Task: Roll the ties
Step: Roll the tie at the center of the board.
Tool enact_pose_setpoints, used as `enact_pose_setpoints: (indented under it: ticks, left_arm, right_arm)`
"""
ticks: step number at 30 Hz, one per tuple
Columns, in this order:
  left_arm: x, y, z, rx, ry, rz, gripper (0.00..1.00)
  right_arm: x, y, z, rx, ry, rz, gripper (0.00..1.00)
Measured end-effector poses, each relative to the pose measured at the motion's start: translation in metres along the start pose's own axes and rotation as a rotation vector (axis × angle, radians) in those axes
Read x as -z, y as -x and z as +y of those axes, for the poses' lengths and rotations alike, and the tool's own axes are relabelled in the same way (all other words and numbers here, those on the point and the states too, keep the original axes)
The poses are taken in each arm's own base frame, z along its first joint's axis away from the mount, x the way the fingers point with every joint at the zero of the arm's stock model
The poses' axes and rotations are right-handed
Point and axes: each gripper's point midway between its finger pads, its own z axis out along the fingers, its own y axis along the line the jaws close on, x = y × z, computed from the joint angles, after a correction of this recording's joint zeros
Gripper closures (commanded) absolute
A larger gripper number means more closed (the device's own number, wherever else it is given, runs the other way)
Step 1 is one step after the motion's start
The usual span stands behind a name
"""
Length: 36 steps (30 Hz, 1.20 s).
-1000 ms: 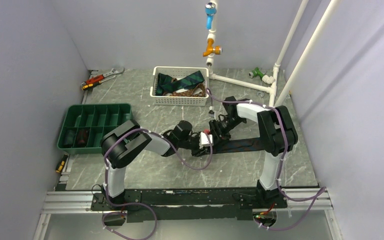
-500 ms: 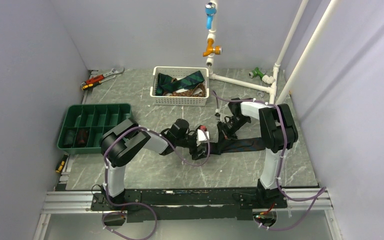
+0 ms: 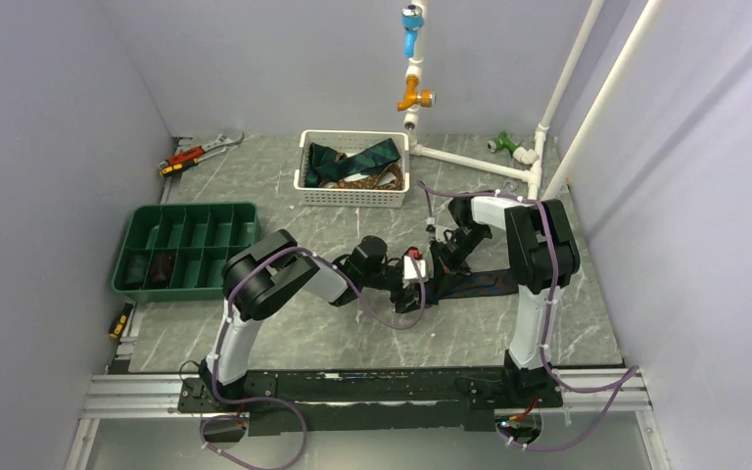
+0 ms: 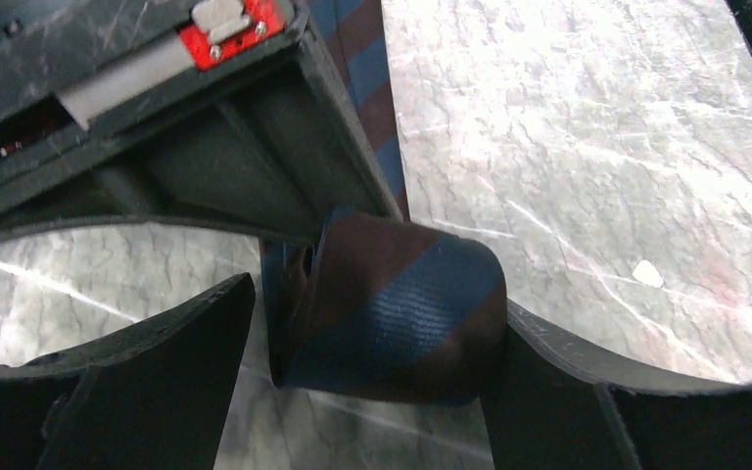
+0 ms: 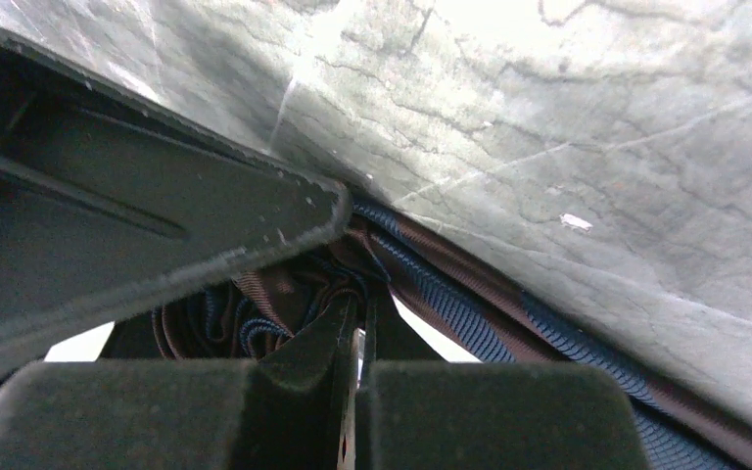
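Grey marbled counter [image 3: 284,338] fills the middle of the top view; white pipe frame [image 3: 470,160] at upper right with a blue valve [image 3: 410,20], orange valve [image 3: 414,97] and green valve [image 3: 502,144].

Left arm [image 3: 264,284] reaches from lower left toward centre; right arm [image 3: 539,255] bends in from the right; both meet at centre frame.

Green compartment tray [image 3: 196,207] at left; two dark rolled bundles [image 3: 149,266] in its lower-left compartments, too small to tell more.

White basket [image 3: 352,196] at upper centre; loose ties [image 3: 357,160] heaped inside, green/navy and one brown.

Striped tie [image 3: 480,283], navy and brown, lies flat on the counter right of centre, running left to the claws; its rolled end [image 4: 392,313] sits on the counter.

Left claw [image 3: 417,286] wide; fingers [image 4: 147,382] straddle the rolled end; right-of-frame finger touches it, gap at the left-of-frame one.

Right claw [image 3: 441,266] with fingers [image 5: 294,392] pressed together, tips at the bunched fabric of the roll; whether cloth is pinched, cannot tell; in the left wrist view its body sits upper left, right against the roll.

Wrench [image 3: 201,152] at upper left counter edge; screwdriver [image 3: 117,321] at left edge below the tray.
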Motion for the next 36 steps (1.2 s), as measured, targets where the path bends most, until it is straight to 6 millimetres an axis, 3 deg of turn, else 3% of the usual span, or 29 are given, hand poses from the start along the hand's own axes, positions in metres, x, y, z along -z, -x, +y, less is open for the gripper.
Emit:
enact_pose_setpoints:
  ticks: [2, 9, 12, 15, 22, 29, 36]
  left_arm:
    - [-0.005, 0.003, 0.001, -0.024, -0.002, -0.004, 0.27]
    - [-0.011, 0.003, -0.001, -0.093, -0.026, 0.016, 0.71]
    - [-0.009, 0.002, -0.003, -0.108, -0.033, 0.015, 0.82]
    - [0.000, -0.001, -0.002, -0.096, -0.028, 0.013, 0.83]
    - [0.021, -0.007, -0.003, -0.041, -0.039, 0.000, 0.82]
    - [0.028, -0.006, -0.004, 0.039, -0.017, 0.001, 0.72]
    - [0.041, 0.006, -0.002, 0.173, 0.063, -0.004, 0.68]
  right_arm:
    - [0.000, 0.000, 0.000, -0.004, 0.001, 0.005, 1.00]
    - [0.001, 0.000, 0.000, 0.004, 0.002, 0.014, 1.00]
    - [0.002, 0.000, 0.001, 0.020, 0.012, 0.012, 0.85]
    - [0.006, 0.004, 0.004, 0.043, 0.042, -0.014, 0.75]
    - [0.037, 0.025, 0.004, 0.082, 0.103, -0.208, 0.75]
    - [0.009, 0.021, -0.002, 0.103, 0.035, -0.135, 0.80]
    - [0.005, 0.020, 0.001, 0.086, 0.020, -0.075, 0.80]
